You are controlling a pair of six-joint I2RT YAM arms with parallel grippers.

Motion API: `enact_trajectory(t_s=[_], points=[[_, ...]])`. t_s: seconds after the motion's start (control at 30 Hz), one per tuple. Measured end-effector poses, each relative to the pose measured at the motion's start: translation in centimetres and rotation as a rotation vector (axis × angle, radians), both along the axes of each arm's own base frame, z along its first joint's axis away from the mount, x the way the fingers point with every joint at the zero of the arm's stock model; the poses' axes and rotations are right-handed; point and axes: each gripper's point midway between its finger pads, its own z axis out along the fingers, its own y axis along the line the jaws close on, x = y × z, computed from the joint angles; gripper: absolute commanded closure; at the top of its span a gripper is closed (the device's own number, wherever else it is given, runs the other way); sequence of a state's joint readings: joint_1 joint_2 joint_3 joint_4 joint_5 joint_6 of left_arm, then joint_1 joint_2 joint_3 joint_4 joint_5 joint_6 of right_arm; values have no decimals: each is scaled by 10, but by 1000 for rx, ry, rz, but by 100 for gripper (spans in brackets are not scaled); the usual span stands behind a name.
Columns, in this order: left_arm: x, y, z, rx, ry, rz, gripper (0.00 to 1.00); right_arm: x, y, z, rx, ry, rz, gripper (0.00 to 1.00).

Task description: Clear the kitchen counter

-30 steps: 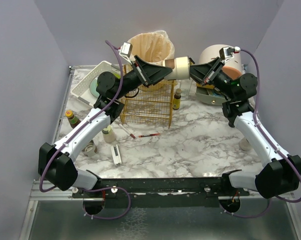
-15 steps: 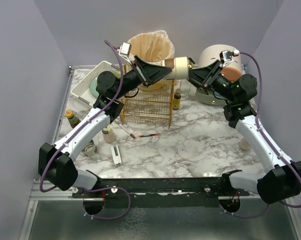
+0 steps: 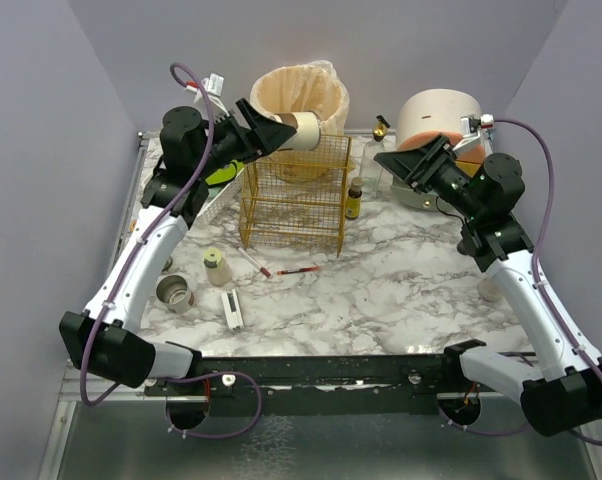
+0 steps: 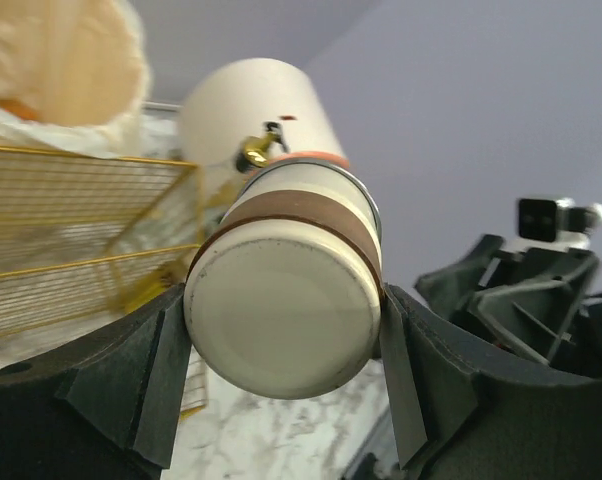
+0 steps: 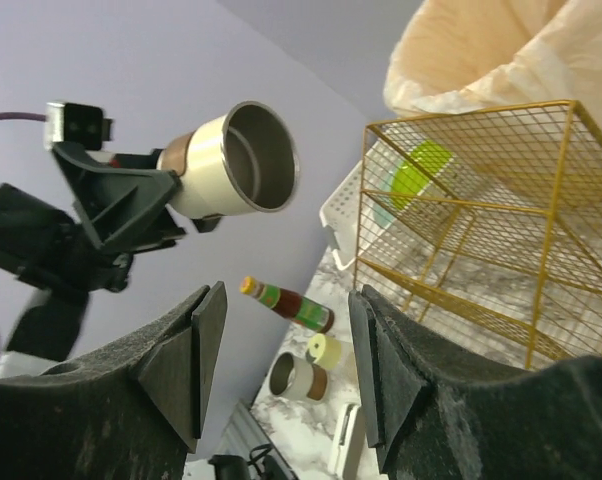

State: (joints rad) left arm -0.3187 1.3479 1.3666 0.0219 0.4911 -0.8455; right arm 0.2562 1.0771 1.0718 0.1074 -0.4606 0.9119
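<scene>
The counter [image 3: 401, 270] spreads from the arm bases to the back wall, white marble with grey veins. On it we see a gold basket [image 3: 293, 205], a bin [image 3: 299, 92] behind it, a bottle [image 3: 353, 198] just right of the basket, a jar [image 3: 217, 268] and a second cup [image 3: 173, 293] near the left edge. Raised off the counter, our left gripper [image 3: 279, 133] clamps a cup [image 3: 307, 130] sideways, with its steel mouth towards the right arm. Our right gripper [image 3: 399, 166] hangs at the right, jaws wide, holding nothing.
</scene>
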Motion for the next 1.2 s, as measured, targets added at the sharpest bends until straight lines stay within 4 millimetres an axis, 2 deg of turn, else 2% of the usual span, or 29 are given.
enact_trajectory(t_s=[0.1, 0.3, 0.47, 0.57, 0.63, 0.73, 0.9, 1.0, 1.2], points=[[6, 27, -3, 130, 6, 118, 100, 1, -5, -8, -43, 7, -32, 41], [1, 96, -8, 359, 20, 361, 100, -1, -10, -32, -99, 49, -51, 41], [21, 144, -16, 507, 72, 530, 100, -2, -11, -49, -142, 86, -50, 41], [44, 171, -35, 584, 138, 606, 100, -2, -12, -55, -169, 91, -50, 41], [56, 189, -55, 649, 202, 649, 100, -3, -14, -60, -189, 101, -52, 41], [82, 214, -98, 734, 318, 679, 100, -5, -16, -67, -225, 112, -53, 41], [102, 242, -157, 821, 481, 684, 100, -8, -20, -70, -273, 112, -63, 41], [108, 258, -180, 847, 555, 699, 100, -12, -23, -74, -295, 118, -66, 41], [123, 276, -204, 898, 617, 737, 100, -15, -25, -78, -318, 124, -66, 41]])
